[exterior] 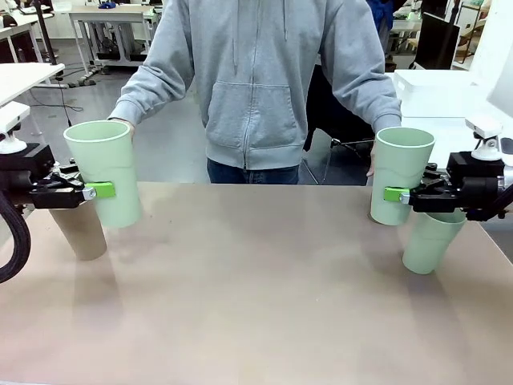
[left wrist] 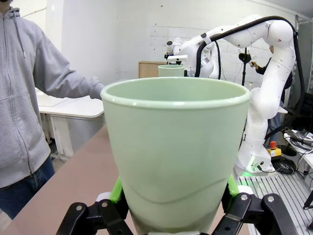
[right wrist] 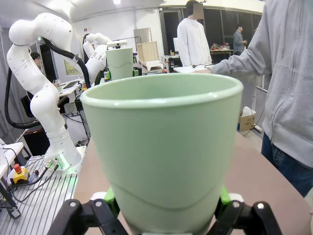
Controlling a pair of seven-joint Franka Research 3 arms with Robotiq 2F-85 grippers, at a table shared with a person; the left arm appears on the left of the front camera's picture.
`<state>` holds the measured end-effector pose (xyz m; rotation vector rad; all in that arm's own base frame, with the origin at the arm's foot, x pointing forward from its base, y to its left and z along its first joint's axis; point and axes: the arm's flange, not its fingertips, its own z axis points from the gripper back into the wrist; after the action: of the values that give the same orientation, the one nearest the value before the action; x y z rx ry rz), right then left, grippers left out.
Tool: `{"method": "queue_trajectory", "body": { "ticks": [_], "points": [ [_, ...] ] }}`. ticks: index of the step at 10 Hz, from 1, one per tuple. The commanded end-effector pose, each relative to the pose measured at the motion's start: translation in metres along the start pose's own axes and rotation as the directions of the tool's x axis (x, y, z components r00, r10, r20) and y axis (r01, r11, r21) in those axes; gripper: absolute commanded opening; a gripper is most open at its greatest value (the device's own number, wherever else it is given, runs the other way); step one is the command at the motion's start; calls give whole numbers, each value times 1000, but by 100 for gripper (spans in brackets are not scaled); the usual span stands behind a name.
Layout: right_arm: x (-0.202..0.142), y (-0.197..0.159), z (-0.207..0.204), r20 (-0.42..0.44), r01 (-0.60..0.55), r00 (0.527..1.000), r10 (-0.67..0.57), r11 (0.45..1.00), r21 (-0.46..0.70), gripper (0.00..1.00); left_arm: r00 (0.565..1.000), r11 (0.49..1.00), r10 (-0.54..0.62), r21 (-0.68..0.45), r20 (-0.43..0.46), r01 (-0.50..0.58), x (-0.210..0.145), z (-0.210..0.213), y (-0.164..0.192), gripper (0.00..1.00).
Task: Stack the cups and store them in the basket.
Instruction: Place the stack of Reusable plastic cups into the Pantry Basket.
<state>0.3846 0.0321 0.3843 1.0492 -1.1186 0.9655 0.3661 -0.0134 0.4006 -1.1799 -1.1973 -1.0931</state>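
Stacking seems not yet begun. At frame left the left fingers (exterior: 100, 190) grip a mint cup (exterior: 104, 160); at right the right fingers (exterior: 394, 194) grip another mint cup (exterior: 401, 164). A tan cup (exterior: 80, 234) and third mint cup (exterior: 431, 242) wait on the surface (exterior: 256, 281).

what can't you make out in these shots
- Front view: top of the tan cup, behind the left gripper and the left held cup.
- Front view: rim of the low mint cup, covered by the right gripper, shut on the right held cup.
- Front view: hands of the person, behind both held cups.
- Wrist views: much of the table, blocked by each held cup.
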Motion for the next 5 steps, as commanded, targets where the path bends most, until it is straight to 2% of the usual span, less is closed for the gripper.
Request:
{"method": "queue_trajectory", "body": {
  "ticks": [1,5],
  "points": [
    [1,0,0,3,-2,1000,2,1000,-4,85,1000,1000,-5,-4,11,5,3,2,-1,86],
    [1,0,0,3,-2,1000,2,1000,-4,85,1000,1000,-5,-4,11,5,3,2,-1,86]
  ]
}}
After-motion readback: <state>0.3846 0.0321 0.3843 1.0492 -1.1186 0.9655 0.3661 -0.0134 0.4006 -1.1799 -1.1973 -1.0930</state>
